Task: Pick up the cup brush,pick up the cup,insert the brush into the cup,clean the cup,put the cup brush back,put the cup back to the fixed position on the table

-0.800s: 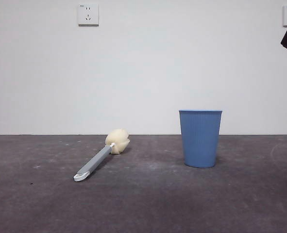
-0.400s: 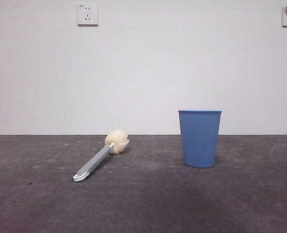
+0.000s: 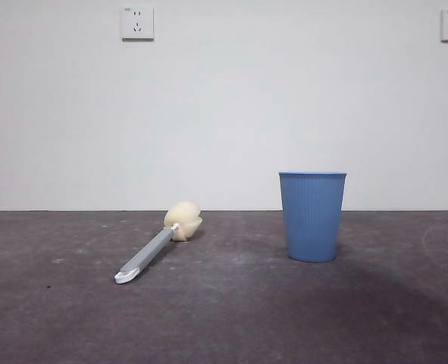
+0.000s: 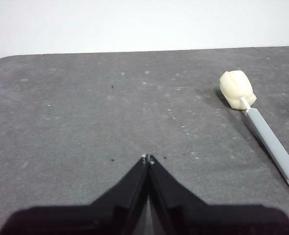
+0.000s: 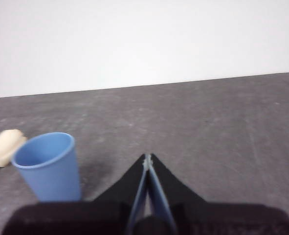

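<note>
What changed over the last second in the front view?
The dark arm tip at the top right corner withdrew upward and is now out of view. Nothing was grasped or released. The cup stayed upright and the brush stayed lying on the table, both untouched.

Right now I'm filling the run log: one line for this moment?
cup brush: lying on table | cup: upright, apart from brush | left hand: shut, empty | right hand: shut, empty
</note>
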Controlling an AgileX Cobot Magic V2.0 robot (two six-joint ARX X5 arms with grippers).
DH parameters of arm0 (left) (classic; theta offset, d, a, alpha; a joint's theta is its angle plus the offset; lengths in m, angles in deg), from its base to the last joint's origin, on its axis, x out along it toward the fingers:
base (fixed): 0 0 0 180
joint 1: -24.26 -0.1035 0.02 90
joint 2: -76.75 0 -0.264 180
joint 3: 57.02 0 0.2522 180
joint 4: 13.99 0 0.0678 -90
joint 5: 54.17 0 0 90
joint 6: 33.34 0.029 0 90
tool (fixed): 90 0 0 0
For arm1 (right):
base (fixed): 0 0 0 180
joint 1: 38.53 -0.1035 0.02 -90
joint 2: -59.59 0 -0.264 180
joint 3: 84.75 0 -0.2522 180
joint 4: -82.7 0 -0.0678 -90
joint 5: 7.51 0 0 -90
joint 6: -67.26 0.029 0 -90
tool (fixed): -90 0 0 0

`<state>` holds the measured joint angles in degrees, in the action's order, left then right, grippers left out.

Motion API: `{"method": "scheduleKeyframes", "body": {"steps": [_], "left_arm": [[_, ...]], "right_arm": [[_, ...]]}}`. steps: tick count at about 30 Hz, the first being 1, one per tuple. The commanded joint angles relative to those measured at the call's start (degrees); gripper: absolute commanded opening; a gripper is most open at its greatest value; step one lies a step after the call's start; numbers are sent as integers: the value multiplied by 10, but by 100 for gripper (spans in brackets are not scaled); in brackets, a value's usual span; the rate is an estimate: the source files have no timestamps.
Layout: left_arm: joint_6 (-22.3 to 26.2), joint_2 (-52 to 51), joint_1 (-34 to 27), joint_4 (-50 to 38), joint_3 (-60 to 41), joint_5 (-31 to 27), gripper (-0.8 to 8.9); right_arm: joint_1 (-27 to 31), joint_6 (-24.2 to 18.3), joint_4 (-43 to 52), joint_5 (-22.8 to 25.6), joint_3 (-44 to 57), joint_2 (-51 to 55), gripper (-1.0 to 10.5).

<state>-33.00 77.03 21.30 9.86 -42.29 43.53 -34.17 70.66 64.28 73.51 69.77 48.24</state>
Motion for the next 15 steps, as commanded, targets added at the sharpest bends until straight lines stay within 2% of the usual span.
{"method": "scheduleKeyframes", "body": {"steps": [1,7,11,15], "left_arm": [[-5,-2,-2,-2,-8,-1,-3],[-5,-2,-2,-2,-8,0,-3],[-5,-2,-2,-2,-8,-1,-3],[-5,-2,-2,-2,-8,0,-3]], "right_arm": [[14,-3,3,1,31,28,2],[19,0,2,1,83,68,2],[19,25,-8,1,114,96,2],[16,25,-52,1,114,113,2]]}}
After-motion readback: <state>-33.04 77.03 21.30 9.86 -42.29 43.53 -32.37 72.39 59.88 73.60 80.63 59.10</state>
